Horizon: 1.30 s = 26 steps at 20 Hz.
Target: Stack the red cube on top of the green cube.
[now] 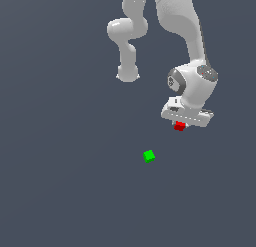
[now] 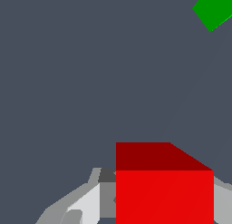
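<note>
Dark grey counter [image 1: 60, 191] fills the whole scene, plain and flat. On it lies the green cube [image 1: 149, 156], alone, a little to the exterior view's left of the gripper [image 1: 180, 126] and nearer to the camera. The white arm [image 1: 192, 81] hangs over the counter, and its fingers [image 2: 86, 205] are clamped on the red cube [image 1: 179, 126], which sits between them just under the hand. The two cubes are near, not touching.

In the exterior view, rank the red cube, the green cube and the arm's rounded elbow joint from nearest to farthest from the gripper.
1. red cube: right at the gripper, between its fingers.
2. green cube: below, toward the exterior view's left.
3. elbow joint: up and left, slightly farther.
</note>
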Motion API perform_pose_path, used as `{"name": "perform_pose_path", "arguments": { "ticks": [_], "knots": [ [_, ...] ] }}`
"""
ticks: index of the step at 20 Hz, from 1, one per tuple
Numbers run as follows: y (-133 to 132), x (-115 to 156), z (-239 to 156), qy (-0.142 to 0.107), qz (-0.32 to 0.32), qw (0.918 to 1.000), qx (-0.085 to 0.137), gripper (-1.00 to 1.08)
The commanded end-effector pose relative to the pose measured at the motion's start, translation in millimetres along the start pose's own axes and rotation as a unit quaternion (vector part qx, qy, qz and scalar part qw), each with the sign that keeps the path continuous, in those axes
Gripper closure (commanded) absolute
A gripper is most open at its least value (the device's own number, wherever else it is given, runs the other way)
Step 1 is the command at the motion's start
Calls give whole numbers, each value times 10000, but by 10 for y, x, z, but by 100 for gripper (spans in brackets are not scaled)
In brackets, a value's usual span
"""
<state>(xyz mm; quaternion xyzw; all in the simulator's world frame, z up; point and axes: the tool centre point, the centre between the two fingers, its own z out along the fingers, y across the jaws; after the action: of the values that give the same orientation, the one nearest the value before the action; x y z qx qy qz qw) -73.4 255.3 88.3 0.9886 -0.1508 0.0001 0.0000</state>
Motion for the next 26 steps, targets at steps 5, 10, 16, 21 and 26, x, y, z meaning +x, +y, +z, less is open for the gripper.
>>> {"name": "perform_pose_path", "arguments": {
  "ticks": [5, 10, 16, 21, 26],
  "knots": [
    [-3, 3, -287, 0, 0, 10000, 0, 108],
    [-3, 10, -300, 3, 1, 10000, 3, 108],
    [102, 163, -249, 3, 1, 10000, 3, 108],
    [308, 467, -147, 4, 0, 10000, 0, 108],
    [579, 877, -13, 4, 0, 10000, 0, 108]
  ]
}}
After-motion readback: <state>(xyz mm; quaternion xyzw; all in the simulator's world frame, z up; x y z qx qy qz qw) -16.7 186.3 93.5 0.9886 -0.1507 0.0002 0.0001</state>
